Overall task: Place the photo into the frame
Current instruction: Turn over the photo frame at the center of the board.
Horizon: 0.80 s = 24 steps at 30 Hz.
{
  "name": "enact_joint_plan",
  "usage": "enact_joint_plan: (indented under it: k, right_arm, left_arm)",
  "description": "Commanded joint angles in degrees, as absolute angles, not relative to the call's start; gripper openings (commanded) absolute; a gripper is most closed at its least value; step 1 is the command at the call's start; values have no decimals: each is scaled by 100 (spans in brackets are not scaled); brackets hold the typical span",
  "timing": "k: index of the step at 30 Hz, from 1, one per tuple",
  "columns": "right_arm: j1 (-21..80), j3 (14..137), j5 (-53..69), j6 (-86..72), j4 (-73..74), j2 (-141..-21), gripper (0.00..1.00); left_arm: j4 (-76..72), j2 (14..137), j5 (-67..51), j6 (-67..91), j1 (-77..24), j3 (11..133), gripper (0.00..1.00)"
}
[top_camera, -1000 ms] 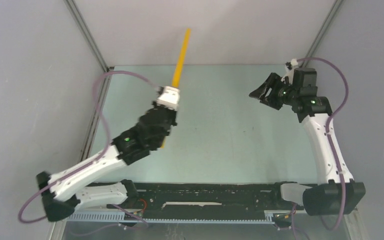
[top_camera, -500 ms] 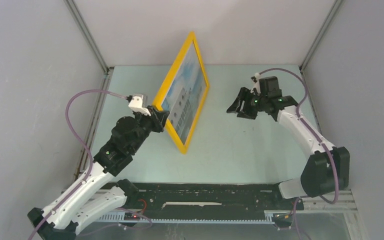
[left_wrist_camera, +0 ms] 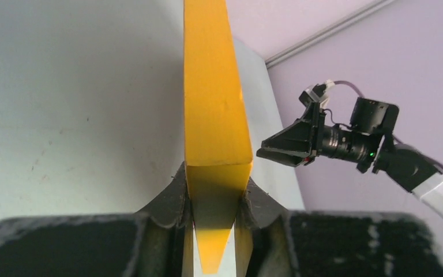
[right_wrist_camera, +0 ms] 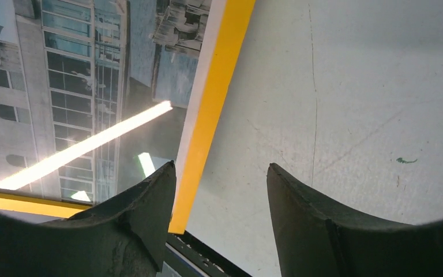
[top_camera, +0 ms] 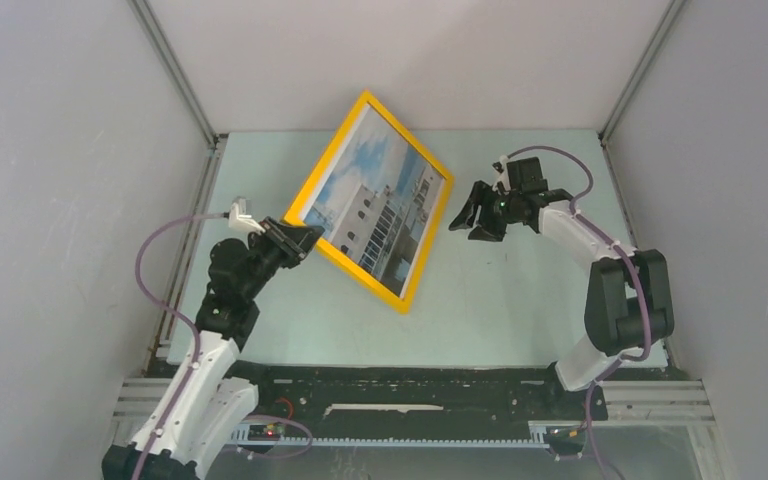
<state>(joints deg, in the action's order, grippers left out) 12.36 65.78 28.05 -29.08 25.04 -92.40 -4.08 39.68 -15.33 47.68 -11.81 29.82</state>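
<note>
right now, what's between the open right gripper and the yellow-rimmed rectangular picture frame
Nothing solid. In the top external view, only a narrow strip of bare pale green table separates the right gripper from the near edge of the yellow-rimmed picture frame.

Over the top feed I see my two arms are built alike: the left arm (top_camera: 200, 365) and the right arm (top_camera: 572, 225) both have white shell links with chunky black joint housings. My left end effector (top_camera: 295, 238) is matt black. Just behind it sits a small white plug block (top_camera: 241, 212), and a grey-purple cable (top_camera: 144, 260) leaves that block. Further back, a green light (top_camera: 218, 310) glows on a black joint. My right end effector (top_camera: 472, 220) is black too. Behind it are a boxy black housing (left_wrist_camera: 372, 115), a green lamp (top_camera: 501, 205) and a purple lead (top_camera: 545, 149). Close up, its fingers (right_wrist_camera: 317, 231) are thick dark-grey wedges with rounded tips.
</note>
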Motion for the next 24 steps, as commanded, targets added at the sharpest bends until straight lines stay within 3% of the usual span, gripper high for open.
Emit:
enact_joint_plan:
  k: [1,6,19,24]
  right_arm:
    - [1355,6584,2849,-2844,2379,-9500,66]
    - [1493,6584,2831,-2886,2292,-9817,66]
    - [1589,6591,3015,-3248,1732,-10624,67]
    - [1601,6590,3110,-3402,1506,-10819,66]
  left_arm:
    - [-1386,3775,-2421,5923,-684,2473,0]
    - [-735,3849,-1960,6059,-303,2198,0]
    - [-2776,4850,-1196,6291,-159,693,0]
    - [-2528,5657,-998,6078,-92,756,0]
